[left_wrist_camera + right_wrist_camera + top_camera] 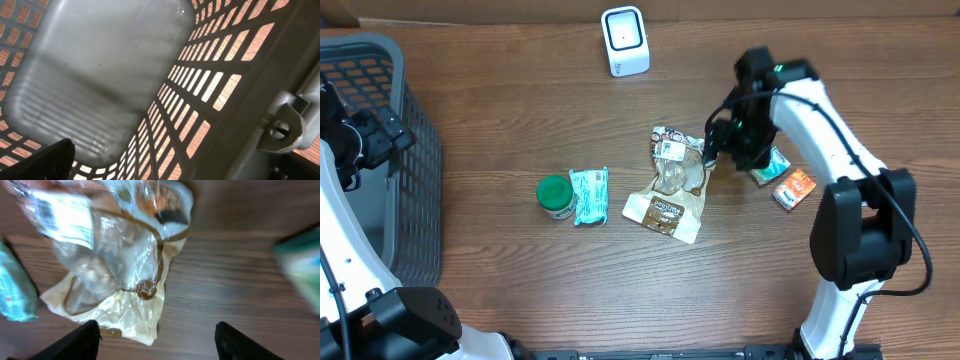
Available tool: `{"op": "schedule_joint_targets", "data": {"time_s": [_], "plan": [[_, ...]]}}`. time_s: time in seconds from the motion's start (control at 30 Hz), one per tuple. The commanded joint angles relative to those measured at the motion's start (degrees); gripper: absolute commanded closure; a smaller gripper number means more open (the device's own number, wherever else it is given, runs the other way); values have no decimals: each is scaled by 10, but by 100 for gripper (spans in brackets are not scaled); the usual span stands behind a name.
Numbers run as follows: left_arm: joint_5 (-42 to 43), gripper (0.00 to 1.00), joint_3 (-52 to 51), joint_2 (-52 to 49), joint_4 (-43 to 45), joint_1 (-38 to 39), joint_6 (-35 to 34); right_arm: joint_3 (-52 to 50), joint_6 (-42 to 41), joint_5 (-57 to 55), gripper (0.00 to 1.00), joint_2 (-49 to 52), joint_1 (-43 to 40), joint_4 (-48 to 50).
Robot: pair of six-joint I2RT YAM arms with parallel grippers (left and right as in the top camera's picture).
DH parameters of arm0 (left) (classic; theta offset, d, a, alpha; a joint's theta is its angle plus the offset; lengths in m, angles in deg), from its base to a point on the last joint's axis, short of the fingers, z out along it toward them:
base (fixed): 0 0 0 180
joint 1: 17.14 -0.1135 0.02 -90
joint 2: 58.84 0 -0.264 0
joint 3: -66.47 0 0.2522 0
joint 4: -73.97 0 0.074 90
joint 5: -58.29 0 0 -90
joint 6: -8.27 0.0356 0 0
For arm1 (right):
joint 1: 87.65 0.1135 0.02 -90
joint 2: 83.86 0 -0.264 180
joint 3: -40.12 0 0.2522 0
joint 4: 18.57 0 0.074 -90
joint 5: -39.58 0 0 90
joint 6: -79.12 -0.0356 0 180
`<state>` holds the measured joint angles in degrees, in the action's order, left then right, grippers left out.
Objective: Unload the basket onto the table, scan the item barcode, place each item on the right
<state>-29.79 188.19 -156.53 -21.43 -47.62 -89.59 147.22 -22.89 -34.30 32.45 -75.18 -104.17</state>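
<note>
I'm hovering the right gripper (157,330), jaws spread and empty, just above the clear snack bag (672,190) lying mid-tabletop. The left gripper (372,135) is hanging open over the basket (415,190). The crinkly film is risking a slipped pinch that folds the barcode label (670,150) away from the scanner (624,40).

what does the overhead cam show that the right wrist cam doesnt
Only the overhead shows the white scanner at the far edge, the gray basket, the green-lidded jar and the orange packet. Only the right wrist shows the right gripper with its fingers spread and nothing between them, plus the bag's white label large, though blurred. Both share the clear bag, the teal packet beside it and the wooden table.
</note>
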Motion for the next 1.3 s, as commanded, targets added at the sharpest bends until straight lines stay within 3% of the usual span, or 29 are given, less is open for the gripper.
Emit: {"op": "schedule_joint_targets", "data": {"time_s": [0.0, 0.4, 0.6, 1.27], "plan": [[-6, 0, -1, -6, 0, -3, 8, -50, -7, 52, 27, -1, 4, 37], [-6, 0, -1, -6, 0, -3, 8, -185, -45, 87, 32, -1, 6, 182], [-6, 1, -1, -6, 0, -3, 8, -249, -40, 176, 31, -1, 8, 304], [-6, 1, -1, -6, 0, -3, 8, -258, -32, 230, 28, 6, 85, 487]]}}
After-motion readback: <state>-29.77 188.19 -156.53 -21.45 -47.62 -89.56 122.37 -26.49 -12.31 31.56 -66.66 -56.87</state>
